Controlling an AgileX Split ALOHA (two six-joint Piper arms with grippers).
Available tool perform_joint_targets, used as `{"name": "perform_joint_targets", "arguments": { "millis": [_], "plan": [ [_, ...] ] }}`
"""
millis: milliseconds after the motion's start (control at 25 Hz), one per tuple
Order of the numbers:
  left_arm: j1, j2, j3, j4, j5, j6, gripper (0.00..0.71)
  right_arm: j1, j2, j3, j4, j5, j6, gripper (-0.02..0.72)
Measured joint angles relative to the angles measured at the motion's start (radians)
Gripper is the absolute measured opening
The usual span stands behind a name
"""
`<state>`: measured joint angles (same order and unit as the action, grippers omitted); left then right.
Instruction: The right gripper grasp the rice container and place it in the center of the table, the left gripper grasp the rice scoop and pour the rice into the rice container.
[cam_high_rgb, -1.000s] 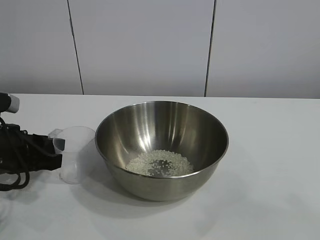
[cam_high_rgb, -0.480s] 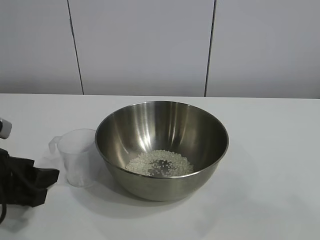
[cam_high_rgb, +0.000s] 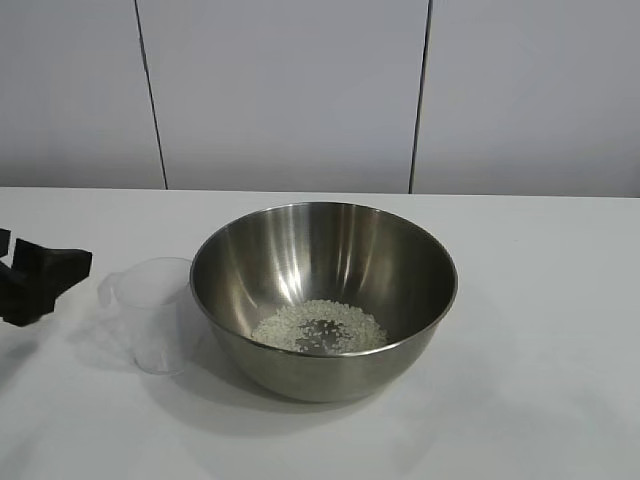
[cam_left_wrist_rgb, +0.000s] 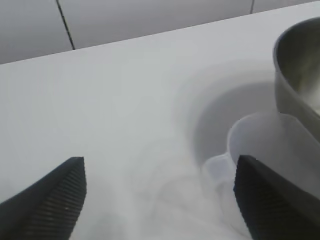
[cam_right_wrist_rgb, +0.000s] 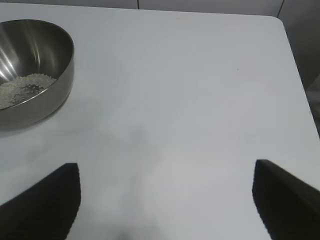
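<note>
The steel rice container (cam_high_rgb: 323, 295) stands at the table's centre with a pile of white rice (cam_high_rgb: 318, 327) in its bottom; it also shows in the right wrist view (cam_right_wrist_rgb: 31, 70). The clear plastic rice scoop (cam_high_rgb: 152, 312) stands upright and empty just left of it, close to its wall; it shows in the left wrist view (cam_left_wrist_rgb: 272, 150) too. My left gripper (cam_high_rgb: 40, 280) is open and empty, to the left of the scoop and apart from it; in its wrist view (cam_left_wrist_rgb: 160, 195) the fingers are spread wide. My right gripper (cam_right_wrist_rgb: 165, 200) is open and empty over bare table, away from the bowl.
The white table (cam_high_rgb: 540, 380) has bare surface to the right of the bowl and in front. Its right edge and rounded corner (cam_right_wrist_rgb: 280, 22) show in the right wrist view. A panelled wall stands behind.
My left gripper has let go of the scoop, which now stands upright beside the bowl. The gripper has drawn back to the left and risen. The bowl and rice have not moved.
</note>
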<state>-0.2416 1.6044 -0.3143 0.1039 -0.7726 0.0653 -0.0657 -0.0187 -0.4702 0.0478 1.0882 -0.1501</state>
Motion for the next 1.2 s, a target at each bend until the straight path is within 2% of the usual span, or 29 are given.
{"name": "perform_joint_targets", "arguments": {
  "millis": [80, 160, 200, 280, 400, 480, 600, 720, 840, 960, 1080, 1200],
  "plan": [
    [0.0, -0.098, -0.084, 0.032, 0.24, -0.059, 0.591, 0.0, 0.0, 0.0, 0.0, 0.0, 0.0, 0.639],
    [-0.001, -0.181, -0.207, 0.111, 0.548, -0.157, 0.591, 0.0, 0.0, 0.0, 0.0, 0.0, 0.0, 0.639],
    [-0.01, -0.203, -0.281, 0.157, 0.695, -0.197, 0.591, 0.0, 0.0, 0.0, 0.0, 0.0, 0.0, 0.639],
    [-0.035, -0.224, -0.428, 0.205, 0.922, -0.235, 0.591, 0.0, 0.0, 0.0, 0.0, 0.0, 0.0, 0.639],
    [-0.052, -0.219, -0.608, 0.153, 1.149, -0.227, 0.591, 0.0, 0.0, 0.0, 0.0, 0.0, 0.0, 0.639],
    [-0.034, -0.21, -0.703, 0.039, 1.246, -0.134, 0.591, 0.0, 0.0, 0.0, 0.0, 0.0, 0.0, 0.639],
    [0.057, -0.191, -0.808, -0.199, 1.363, 0.072, 0.591, 0.0, 0.0, 0.0, 0.0, 0.0, 0.0, 0.639],
    [0.212, -0.181, -0.862, -0.395, 1.477, 0.258, 0.591, 0.0, 0.0, 0.0, 0.0, 0.0, 0.0, 0.639],
    [0.398, -0.185, -0.884, -0.45, 1.544, 0.335, 0.591, 0.0, 0.0, 0.0, 0.0, 0.0, 0.0, 0.639],
    [0.556, -0.216, -0.888, -0.456, 1.582, 0.35, 0.591, 0.0, 0.0, 0.0, 0.0, 0.0, 0.0, 0.639],
    [0.646, -0.296, -0.888, -0.456, 1.595, 0.353, 0.591, 0.0, 0.0, 0.0, 0.0, 0.0, 0.0, 0.639],
    [0.661, -0.418, -0.889, -0.461, 1.603, 0.356, 0.591, 0.0, 0.0, 0.0, -0.001, 0.0, 0.0, 0.639]
  ]
}}
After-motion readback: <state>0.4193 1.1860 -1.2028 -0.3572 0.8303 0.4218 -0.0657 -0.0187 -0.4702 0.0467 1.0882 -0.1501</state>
